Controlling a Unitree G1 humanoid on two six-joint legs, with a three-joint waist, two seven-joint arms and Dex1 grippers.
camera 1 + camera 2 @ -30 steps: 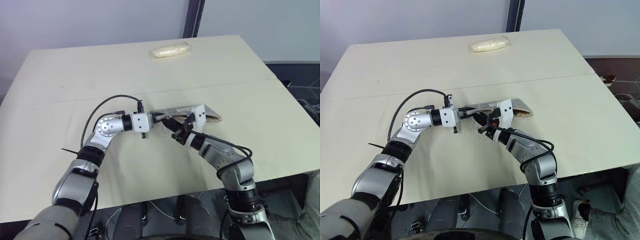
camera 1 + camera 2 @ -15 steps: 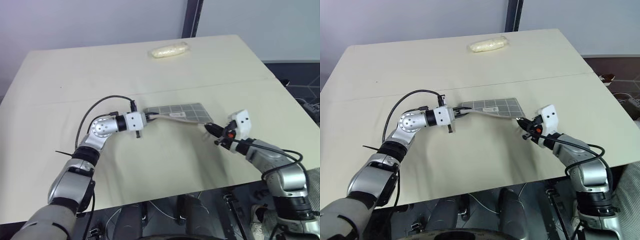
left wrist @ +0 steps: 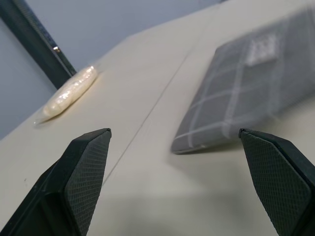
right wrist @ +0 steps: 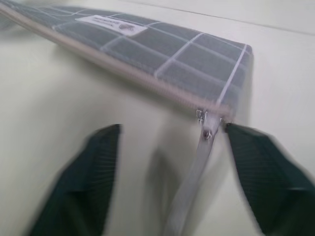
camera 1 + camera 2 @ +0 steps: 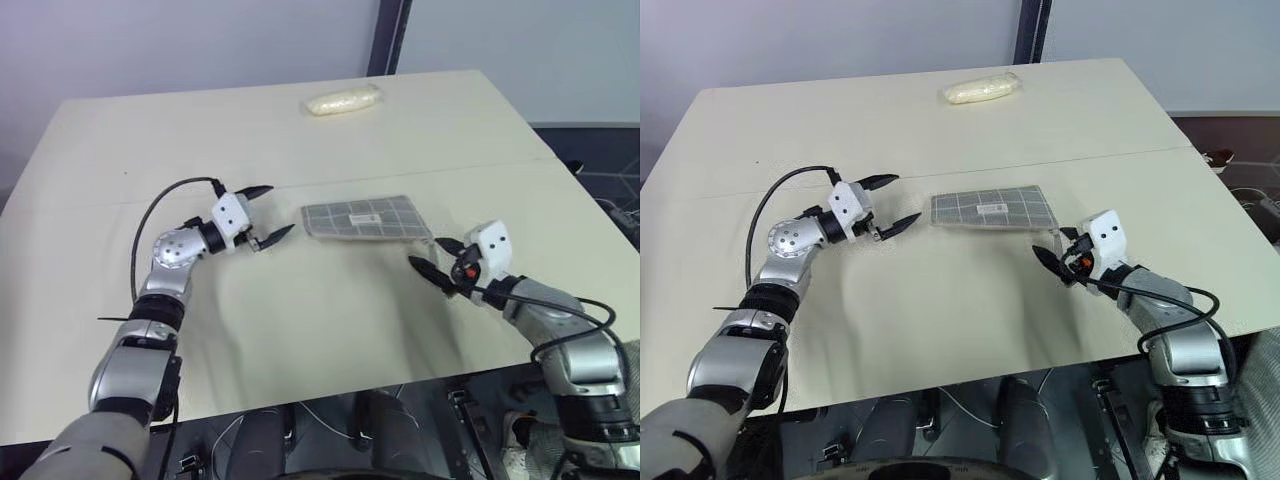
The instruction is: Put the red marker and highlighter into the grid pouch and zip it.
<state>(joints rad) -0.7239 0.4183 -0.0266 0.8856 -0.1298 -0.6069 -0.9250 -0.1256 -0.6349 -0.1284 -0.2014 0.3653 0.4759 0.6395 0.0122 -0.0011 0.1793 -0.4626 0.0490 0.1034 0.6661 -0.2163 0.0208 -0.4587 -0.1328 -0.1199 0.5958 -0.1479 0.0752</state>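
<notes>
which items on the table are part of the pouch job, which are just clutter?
Job:
- grid pouch, lying flat mid-table, zipper pull at its right end
- left gripper and right gripper, both open, off the pouch

Lying about:
- cream wrapped packet, at the table's far edge
</notes>
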